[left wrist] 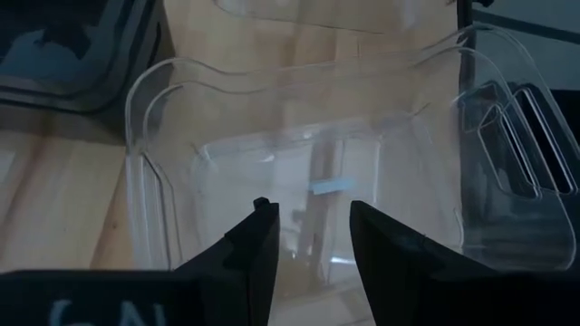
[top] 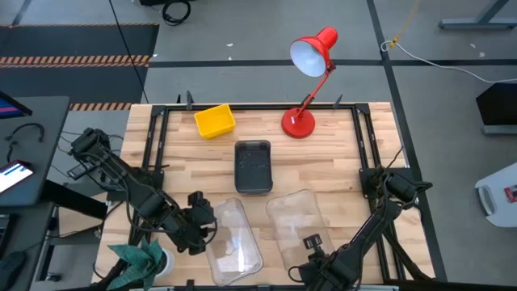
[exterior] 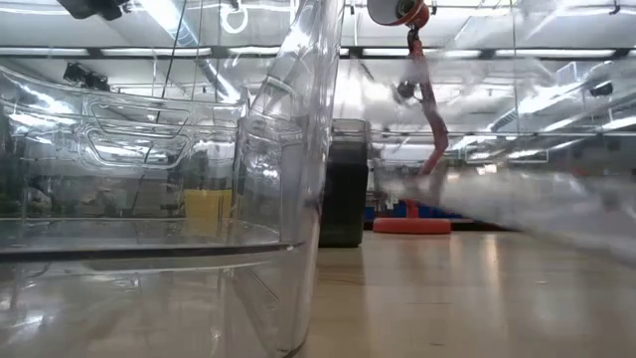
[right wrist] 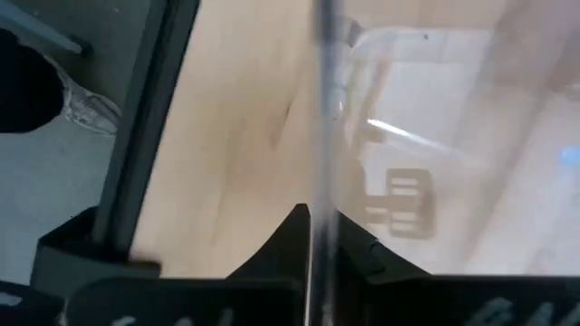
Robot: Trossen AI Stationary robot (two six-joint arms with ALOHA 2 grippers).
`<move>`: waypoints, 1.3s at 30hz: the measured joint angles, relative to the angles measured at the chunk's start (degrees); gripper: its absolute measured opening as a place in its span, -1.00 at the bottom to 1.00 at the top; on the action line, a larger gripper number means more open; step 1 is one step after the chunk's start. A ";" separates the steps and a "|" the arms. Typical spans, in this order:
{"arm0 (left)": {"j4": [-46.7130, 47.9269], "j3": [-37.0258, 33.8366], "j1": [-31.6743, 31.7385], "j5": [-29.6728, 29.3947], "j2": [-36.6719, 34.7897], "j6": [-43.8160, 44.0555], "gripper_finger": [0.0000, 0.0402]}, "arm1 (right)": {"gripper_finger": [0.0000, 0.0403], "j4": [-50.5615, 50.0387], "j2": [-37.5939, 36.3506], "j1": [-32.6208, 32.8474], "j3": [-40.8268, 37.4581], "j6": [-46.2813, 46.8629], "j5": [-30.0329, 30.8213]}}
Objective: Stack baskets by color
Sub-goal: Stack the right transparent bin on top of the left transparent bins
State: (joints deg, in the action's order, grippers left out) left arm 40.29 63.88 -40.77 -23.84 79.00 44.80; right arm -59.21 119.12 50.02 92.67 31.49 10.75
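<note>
Two clear baskets at near table edge: right gripper [right wrist: 313, 237] pinching wall of right clear basket [top: 295, 220]; left gripper [left wrist: 308, 231] parted, hovering over left clear basket [top: 234, 240]. Next, probably: lift right one, nest into left

Yellow basket [top: 215, 120] sits at the table's far side; smoky-grey basket [top: 253, 166] mid-table; two clear baskets [top: 233, 241] [top: 296, 220] lie side by side nearest the front.

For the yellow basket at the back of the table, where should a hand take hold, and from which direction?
Probably by one side wall of the yellow basket, from straight above. It sits upright with its mouth open to the ceiling, so a finger can drop inside the rim and the other outside. Its sides look clear of the red lamp and the grey basket.
</note>
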 joint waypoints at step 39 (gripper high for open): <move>2.89 0.07 -6.43 -34.35 -18.36 -10.36 -0.29 | -0.87 1.33 -0.25 -12.11 30.05 -25.48 -2.11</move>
State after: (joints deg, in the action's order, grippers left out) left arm 43.18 63.94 -47.20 -58.19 60.64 34.43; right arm -57.88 118.87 37.91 122.72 6.01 8.64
